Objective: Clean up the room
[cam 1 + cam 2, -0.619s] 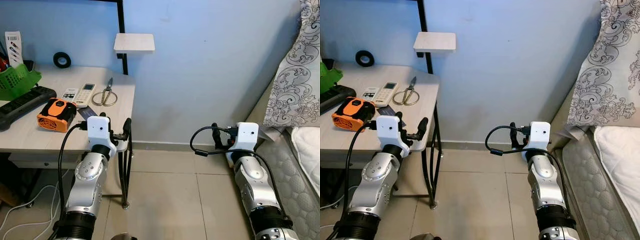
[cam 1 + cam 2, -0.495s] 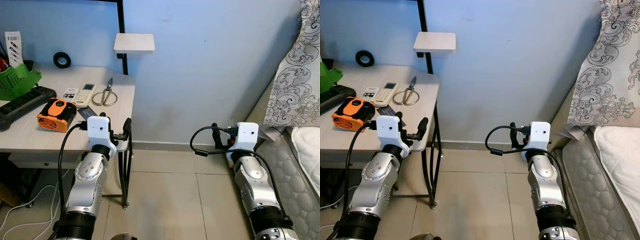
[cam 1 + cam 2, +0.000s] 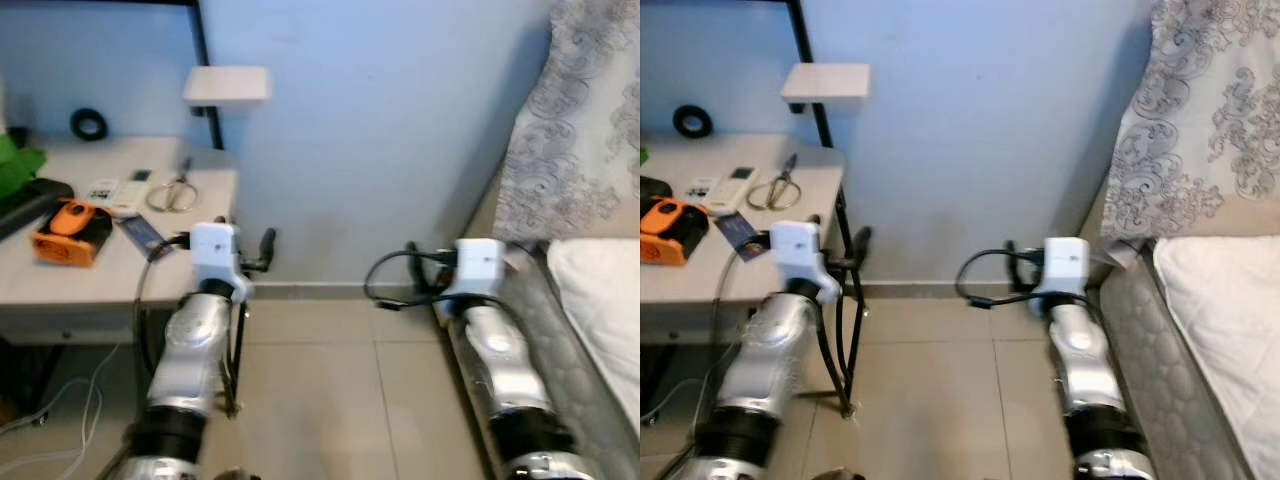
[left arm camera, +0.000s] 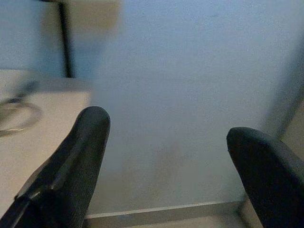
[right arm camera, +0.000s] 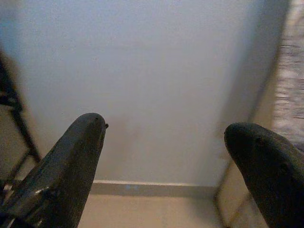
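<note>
A pale blue wall point(image 3: 380, 130) is faced across a beige tiled floor point(image 3: 330, 390). A bed with bare mattress point(image 3: 1160, 350) and patterned curtain or sheet point(image 3: 1200, 120) is seen at 3 o'clock. A desk point(image 3: 70, 280) sits at 9 o'clock, black-framed, with a small white shelf point(image 3: 226, 84) above. On the desk are seen: orange device point(image 3: 68, 230), remote point(image 3: 112, 192), scissors point(image 3: 172, 190), tape roll point(image 3: 88, 123), all slightly blurred. Left gripper point(image 4: 166, 156) is held at the desk's corner, fingers spread, nothing held. Right gripper point(image 5: 171, 161) is held over the floor near the bed, fingers likewise spread and empty.
</note>
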Robot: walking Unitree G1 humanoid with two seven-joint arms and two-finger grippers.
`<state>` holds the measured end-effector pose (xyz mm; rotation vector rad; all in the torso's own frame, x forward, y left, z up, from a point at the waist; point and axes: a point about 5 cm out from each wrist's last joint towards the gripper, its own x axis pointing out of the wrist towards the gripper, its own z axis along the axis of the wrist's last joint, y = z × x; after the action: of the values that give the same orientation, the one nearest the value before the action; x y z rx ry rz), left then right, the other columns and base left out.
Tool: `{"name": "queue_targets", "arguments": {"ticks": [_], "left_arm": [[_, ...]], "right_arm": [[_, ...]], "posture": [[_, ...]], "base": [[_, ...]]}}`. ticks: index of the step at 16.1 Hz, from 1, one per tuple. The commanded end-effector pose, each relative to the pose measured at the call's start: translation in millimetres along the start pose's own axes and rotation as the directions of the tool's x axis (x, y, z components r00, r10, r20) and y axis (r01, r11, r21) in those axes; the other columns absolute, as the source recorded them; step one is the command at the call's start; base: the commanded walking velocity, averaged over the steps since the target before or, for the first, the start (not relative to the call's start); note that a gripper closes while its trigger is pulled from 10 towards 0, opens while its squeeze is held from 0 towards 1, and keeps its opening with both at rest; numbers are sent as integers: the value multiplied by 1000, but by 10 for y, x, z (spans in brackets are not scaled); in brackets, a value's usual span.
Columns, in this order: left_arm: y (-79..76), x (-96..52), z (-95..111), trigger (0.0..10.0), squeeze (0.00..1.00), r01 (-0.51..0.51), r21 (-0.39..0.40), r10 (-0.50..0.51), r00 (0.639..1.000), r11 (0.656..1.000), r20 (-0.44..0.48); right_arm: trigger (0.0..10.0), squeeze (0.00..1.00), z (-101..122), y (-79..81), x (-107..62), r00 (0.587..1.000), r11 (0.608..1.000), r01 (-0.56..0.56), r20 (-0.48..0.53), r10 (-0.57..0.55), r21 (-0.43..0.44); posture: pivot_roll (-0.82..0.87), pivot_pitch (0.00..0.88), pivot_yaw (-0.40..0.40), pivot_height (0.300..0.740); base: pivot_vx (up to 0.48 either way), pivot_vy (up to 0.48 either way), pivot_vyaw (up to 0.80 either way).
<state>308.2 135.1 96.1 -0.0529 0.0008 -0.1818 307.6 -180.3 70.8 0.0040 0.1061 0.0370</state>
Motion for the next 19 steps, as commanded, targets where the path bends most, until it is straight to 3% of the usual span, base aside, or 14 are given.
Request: {"name": "queue_targets", "arguments": {"ticks": [1,2,3,4,6,7,10,11,15,17,18,19], "left_arm": [[72,0,11,10000,0,-16,13,16,1000,1000,8],[90,-12,5,10000,0,-22,17,22,1000,1000,9],[118,-42,-1,10000,0,-25,45,25,1000,999,6],[116,-91,0,10000,0,9,127,-11,1000,992,10],[146,-119,-33,10000,0,-4,118,5,1000,993,-7],[111,-84,-25,10000,0,-7,92,8,1000,996,-6],[1,-45,15,10000,0,61,135,-64,998,989,16],[-14,-25,32,10000,0,76,118,-79,997,990,25],[-126,-9,54,10000,0,161,96,-164,986,982,33],[-98,-26,35,10000,0,143,46,-144,989,989,26],[-35,-46,23,10000,0,92,-61,-91,996,994,18],[-31,-63,24,10000,0,99,-44,-98,995,994,19]], "right_arm": [[10000,0,58,46,22,1000,1000,-9,26,8,12],[10000,0,54,25,13,1000,1000,11,29,-11,7],[10000,0,26,-47,-13,999,997,47,15,-46,-60],[10000,0,10,-98,-55,999,994,31,15,-30,-102],[10000,0,-31,-207,-128,999,996,41,3,-41,-82],[10000,0,-4,-197,-85,998,996,67,5,-66,-66],[10000,0,66,-129,-35,997,996,79,21,-78,-43],[10000,0,42,-144,-50,996,996,88,14,-87,-17],[10000,0,36,-148,-97,995,994,99,33,-98,-48],[10000,0,43,-155,-105,993,994,109,43,-108,-21],[10000,0,37,-161,-125,992,993,112,48,-114,38],[10000,0,30,-167,-140,992,992,112,49,-115,58]], "posture": [[-5,0,-23,740],[-5,0,-23,740],[-3,0,-19,740],[-3,0,-18,740],[-1,0,-19,740],[-10,0,-9,740],[-25,0,8,740],[-30,0,11,731],[-41,0,28,718],[-41,0,29,718],[-42,0,27,718],[-41,0,26,718]], "base": [[0,0,0],[0,0,0],[0,0,0],[0,0,0],[0,-219,0],[244,-409,0],[165,-271,-173],[0,0,-400],[0,0,-569],[0,0,-709],[0,0,-706],[0,0,-706]]}}
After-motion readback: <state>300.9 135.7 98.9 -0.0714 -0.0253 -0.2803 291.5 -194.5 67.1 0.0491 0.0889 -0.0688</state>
